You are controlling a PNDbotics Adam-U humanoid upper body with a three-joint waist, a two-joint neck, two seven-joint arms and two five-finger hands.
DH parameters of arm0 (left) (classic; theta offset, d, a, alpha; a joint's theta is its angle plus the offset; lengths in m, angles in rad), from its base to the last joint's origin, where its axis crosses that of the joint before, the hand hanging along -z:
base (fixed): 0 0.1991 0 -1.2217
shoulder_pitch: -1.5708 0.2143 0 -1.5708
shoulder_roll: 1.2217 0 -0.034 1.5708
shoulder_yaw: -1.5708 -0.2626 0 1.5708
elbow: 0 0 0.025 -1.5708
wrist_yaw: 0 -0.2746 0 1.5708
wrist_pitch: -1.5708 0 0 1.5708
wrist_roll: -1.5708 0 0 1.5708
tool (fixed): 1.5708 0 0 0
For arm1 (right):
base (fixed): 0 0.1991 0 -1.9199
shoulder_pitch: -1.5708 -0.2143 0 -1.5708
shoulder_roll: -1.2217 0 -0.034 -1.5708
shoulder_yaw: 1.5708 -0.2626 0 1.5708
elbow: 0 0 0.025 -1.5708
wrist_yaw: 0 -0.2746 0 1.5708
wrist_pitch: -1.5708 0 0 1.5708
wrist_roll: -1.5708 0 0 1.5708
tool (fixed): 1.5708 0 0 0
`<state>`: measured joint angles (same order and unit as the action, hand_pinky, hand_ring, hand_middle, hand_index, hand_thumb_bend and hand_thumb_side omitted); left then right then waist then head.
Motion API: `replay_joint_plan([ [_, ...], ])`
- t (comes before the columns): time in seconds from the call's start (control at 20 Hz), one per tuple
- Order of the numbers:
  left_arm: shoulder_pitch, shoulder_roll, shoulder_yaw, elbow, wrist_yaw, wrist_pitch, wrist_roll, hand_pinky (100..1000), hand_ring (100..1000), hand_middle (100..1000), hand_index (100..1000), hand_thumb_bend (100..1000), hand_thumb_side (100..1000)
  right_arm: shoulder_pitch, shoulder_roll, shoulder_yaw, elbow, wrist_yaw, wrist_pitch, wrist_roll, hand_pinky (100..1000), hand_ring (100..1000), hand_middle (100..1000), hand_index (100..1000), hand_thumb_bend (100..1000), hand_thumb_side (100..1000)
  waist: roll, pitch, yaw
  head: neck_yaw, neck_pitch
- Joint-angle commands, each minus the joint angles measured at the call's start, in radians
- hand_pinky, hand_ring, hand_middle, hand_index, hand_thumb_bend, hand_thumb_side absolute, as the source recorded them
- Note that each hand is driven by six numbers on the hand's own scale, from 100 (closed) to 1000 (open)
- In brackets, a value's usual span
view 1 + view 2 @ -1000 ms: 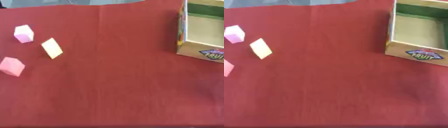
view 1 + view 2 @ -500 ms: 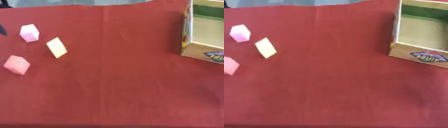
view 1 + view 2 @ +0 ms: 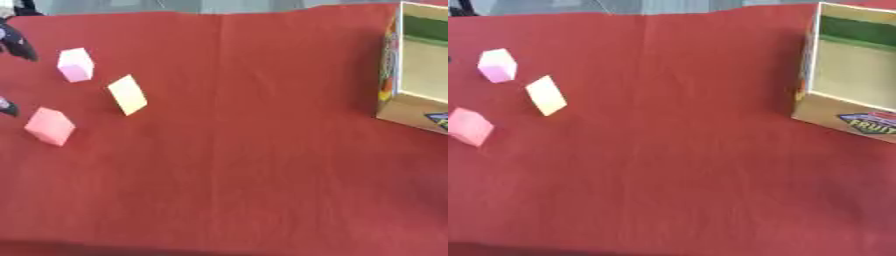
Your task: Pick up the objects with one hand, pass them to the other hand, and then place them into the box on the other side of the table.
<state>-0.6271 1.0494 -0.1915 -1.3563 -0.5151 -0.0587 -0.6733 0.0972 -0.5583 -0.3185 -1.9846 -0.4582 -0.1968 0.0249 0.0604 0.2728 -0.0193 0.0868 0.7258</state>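
In the left eye view we look down on a surface [image 3: 245,165] covered in red cloth. Taking the yellow block [image 3: 128,94] as our landmark: it sits tilted on the cloth toward the left side. Up and to its left, close by but apart, stands a pale pink-violet cube [image 3: 75,64]. Down and to its left, a little farther off, lies a pink cube [image 3: 50,126]. None of the three touch each other. Well apart from the yellow block, across the whole cloth on the right edge, we see an open cardboard box [image 3: 398,107] with a printed front; only its left part is inside this view. At the far left edge, beyond both pink cubes from the yellow block, dark parts of the left hand [image 3: 17,45] come into view: one dark fingertip up beside the pale cube and another dark tip lower down, just left of the pink cube. The fingers [image 3: 7,107] touch none of the blocks, and we cannot tell whether they are spread or curled, since so little of them shows.

In the right eye view the box shows more fully; its inside has a green far wall and a pale floor, and the front label reads "FRUIT". It again lies far to the right of the yellow block. We see nothing inside it. The right hand appears in neither view.
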Motion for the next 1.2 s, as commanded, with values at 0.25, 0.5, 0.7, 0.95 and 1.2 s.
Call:
replay_joint_plan([
  [0.25, -0.04, 0.013, -0.026, 0.06, -0.033, -0.036, -0.046, 816, 787, 715, 758, 813, 100, -0.01, -0.006, 0.001, -0.015, 0.024, -0.003, 0.005, 925, 1000, 860, 955, 100, 591, -0.008, -0.001, -0.005, -0.013, -0.018],
  [0.5, -0.046, 0.007, -0.039, 0.092, -0.057, -0.057, -0.07, 819, 792, 725, 755, 848, 100, -0.014, 0.0, 0.006, -0.015, 0.035, 0.001, 0.006, 925, 1000, 859, 954, 100, 594, -0.01, 0.006, -0.008, -0.047, -0.018],
  [0.7, -0.055, -0.009, -0.051, 0.123, -0.098, -0.079, -0.079, 818, 792, 724, 749, 845, 100, -0.02, 0.003, 0.011, -0.015, 0.039, 0.008, 0.009, 926, 1000, 858, 954, 100, 592, -0.009, 0.008, -0.01, -0.057, -0.024],
  [0.95, -0.066, -0.028, -0.066, 0.155, -0.103, -0.106, -0.096, 820, 792, 725, 732, 777, 100, -0.022, 0.006, 0.014, -0.015, 0.044, 0.013, 0.011, 926, 1000, 857, 954, 100, 597, -0.01, 0.01, -0.013, -0.053, -0.025],
  [1.2, -0.077, -0.051, -0.078, 0.184, -0.121, -0.128, -0.091, 815, 787, 721, 728, 755, 100, -0.024, 0.014, 0.016, -0.015, 0.052, 0.022, 0.012, 927, 1000, 855, 953, 100, 601, -0.01, 0.012, -0.016, -0.05, -0.025],
])
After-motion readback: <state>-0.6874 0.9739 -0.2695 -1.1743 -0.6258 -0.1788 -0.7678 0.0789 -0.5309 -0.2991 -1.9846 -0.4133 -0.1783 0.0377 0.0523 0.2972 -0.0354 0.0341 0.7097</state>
